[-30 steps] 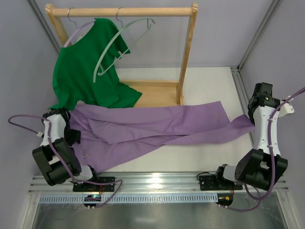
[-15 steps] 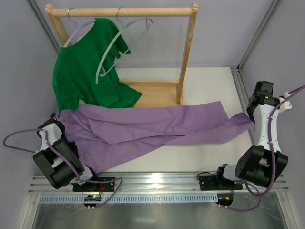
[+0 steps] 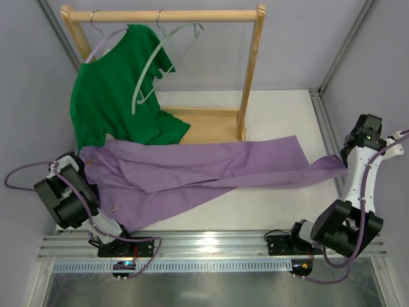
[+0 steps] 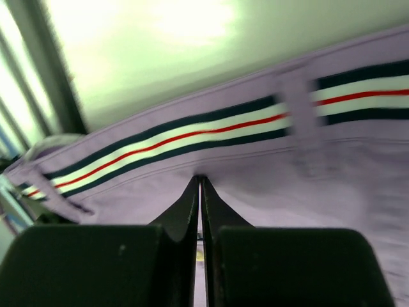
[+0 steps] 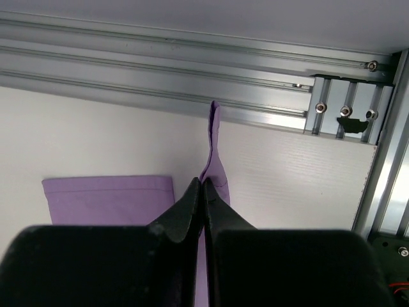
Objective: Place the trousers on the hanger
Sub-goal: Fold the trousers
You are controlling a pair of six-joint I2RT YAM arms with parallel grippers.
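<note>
My left gripper (image 4: pixel 199 182) is pinched tight on the striped waist of the trousers (image 3: pixel 211 169). My right gripper (image 5: pixel 203 184) is pinched tight on the end of one leg. The trousers lie long across the table (image 3: pixel 281 121), waist on my left, legs pointing right. The hanger (image 3: pixel 146 66) hangs on the wooden rail (image 3: pixel 192 15), far behind them and closer to my left arm. I think it tilts, its long side running down to the left.

The trousers (image 3: pixel 211 167) were coloured lilac-purple; their waistband (image 4: pixel 166 137) was striped in dark, cream and red. The hanger (image 3: pixel 140 77) was finished pale grey-green, the T-shirt (image 3: pixel 105 96) dark green.
</note>
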